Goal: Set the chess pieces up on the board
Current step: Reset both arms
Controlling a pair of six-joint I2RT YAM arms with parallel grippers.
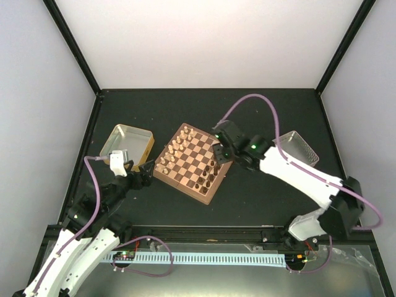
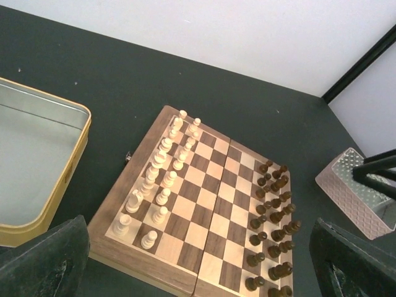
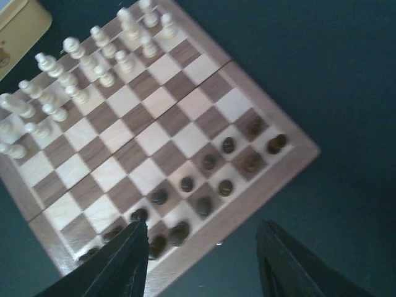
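The board [image 1: 193, 159] lies tilted in the middle of the black table. Pale cream chess pieces [image 1: 175, 148] stand in two rows along its left side. Dark brown chess pieces [image 1: 210, 174] stand in two rows along its right side. My right gripper [image 1: 218, 148] hovers over the board's right edge. In the right wrist view the right gripper [image 3: 203, 226] is open above the dark pieces [image 3: 204, 179] and the board's rim [image 3: 247, 198], with nothing between its fingers. My left gripper [image 1: 145, 175] stays off the board's left side. The left gripper [image 2: 198, 223] is open and empty, facing the board [image 2: 210, 198].
A gold-rimmed metal tray [image 1: 127, 143] sits left of the board, close to my left gripper, and shows as the tray [image 2: 37, 167] in the left wrist view. A silver tray [image 1: 298, 147] sits at the right, behind my right arm. Black frame posts bound the table.
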